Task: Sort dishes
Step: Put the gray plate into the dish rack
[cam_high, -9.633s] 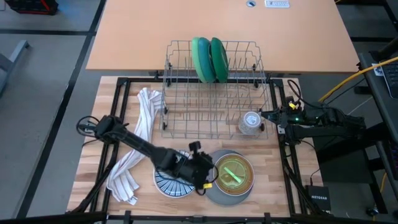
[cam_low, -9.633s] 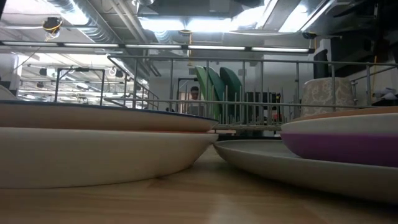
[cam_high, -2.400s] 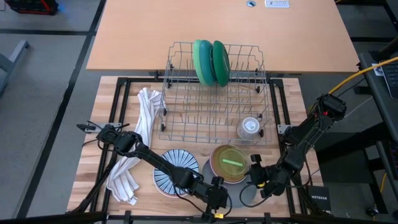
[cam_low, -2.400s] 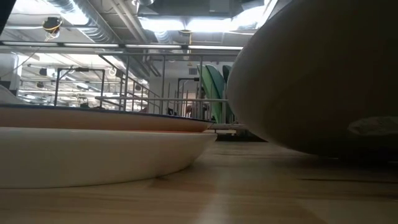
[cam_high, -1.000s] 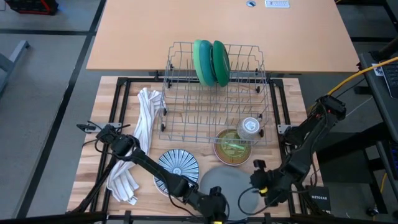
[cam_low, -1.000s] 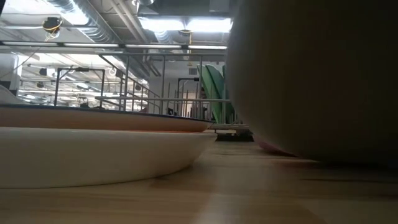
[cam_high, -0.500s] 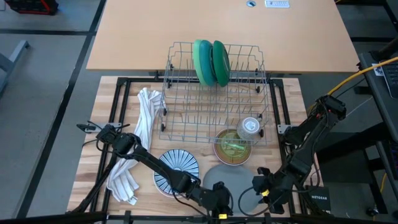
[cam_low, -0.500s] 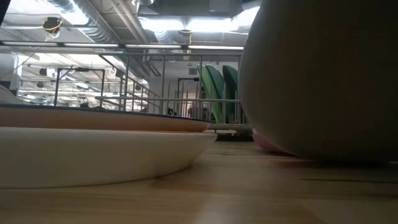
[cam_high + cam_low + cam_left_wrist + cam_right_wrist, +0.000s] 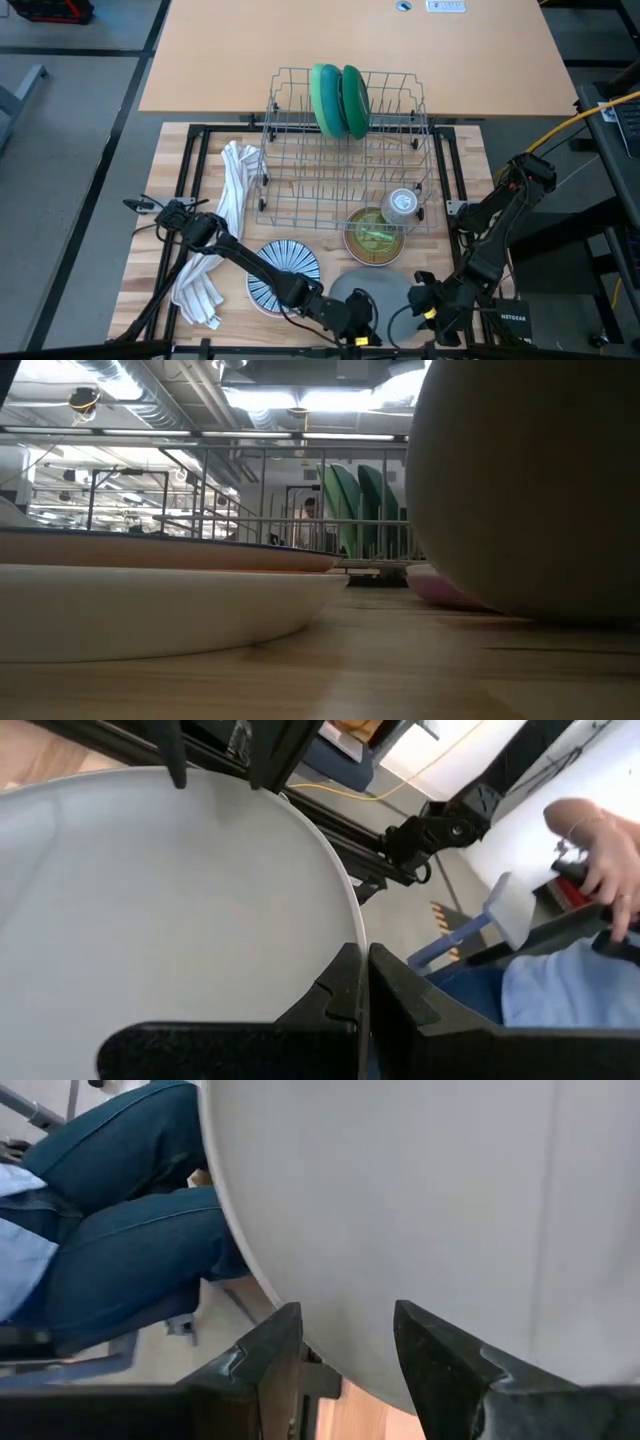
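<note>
We are pinching the round grey plate (image 9: pixel 372 297) at the bench (image 9: pixel 440 200) edge with the left gripper (image 9: pixel 357 322) — right gripper (image 9: pixel 422 312) released, straddling its rim.

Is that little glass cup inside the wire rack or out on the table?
Inside. The glass cup sits in the wire rack's front right corner, ringed by its wires, beside an orange bowl.

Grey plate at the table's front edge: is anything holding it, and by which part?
Yes. The left hand is shut on the grey plate at its rim. The right hand straddles the rim at another spot, fingers apart, not clamped.
</note>
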`<state>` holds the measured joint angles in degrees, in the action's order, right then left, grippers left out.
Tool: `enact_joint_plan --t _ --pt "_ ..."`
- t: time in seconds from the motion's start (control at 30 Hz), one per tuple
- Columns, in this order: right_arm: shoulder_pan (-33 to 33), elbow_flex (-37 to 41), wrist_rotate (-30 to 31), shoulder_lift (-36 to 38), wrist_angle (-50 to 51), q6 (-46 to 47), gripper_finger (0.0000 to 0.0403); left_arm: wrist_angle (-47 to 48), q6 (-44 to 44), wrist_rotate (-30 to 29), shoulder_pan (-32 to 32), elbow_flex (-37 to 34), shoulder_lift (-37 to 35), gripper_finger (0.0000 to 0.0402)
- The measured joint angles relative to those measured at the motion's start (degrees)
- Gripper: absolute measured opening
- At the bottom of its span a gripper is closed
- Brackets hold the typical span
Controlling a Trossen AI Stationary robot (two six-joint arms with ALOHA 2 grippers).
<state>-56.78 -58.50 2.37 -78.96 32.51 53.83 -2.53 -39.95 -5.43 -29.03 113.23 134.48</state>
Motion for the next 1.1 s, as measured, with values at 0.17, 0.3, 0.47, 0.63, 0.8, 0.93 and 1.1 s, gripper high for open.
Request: enact_joint_plan --t 0.17,0.3,0.47,0.63,0.8,0.93,1.1 --pt "-3.39 0.00 4.66 0.00 -1.97 -0.31 0.0165 -0.05 -1.89 -0.45 0.73 0.00 0.01 0.0000" --pt "-5.26 0.00 7.86 0.00 -2.38 -0.31 0.0165 -0.08 -1.85 -0.35 0.76 0.00 0.00 0.0000" --pt "-5.92 0.00 13.32 -0.01 -2.46 -0.33 0.0165 -1.78 -3.12 -0.60 0.75 -0.01 0.00 0.0000" --pt "-5.91 0.02 17.21 -0.86 -2.68 -0.38 0.0165 -5.69 -4.09 -0.89 0.78 -0.02 0.00 0.0000" --pt "-5.91 0.02 18.18 -1.81 -2.75 -0.36 0.0165 -7.38 -5.03 -1.35 0.96 -0.09 0.02 0.0000" --pt "-5.91 0.05 18.25 -1.84 -2.89 -0.38 0.0151 -7.03 -3.93 -1.25 1.00 -0.09 0.02 0.0000" --pt "-5.94 0.05 18.57 -1.84 -2.88 -1.16 0.0088 -6.97 -0.56 -1.36 1.07 -0.09 0.02 0.0002"
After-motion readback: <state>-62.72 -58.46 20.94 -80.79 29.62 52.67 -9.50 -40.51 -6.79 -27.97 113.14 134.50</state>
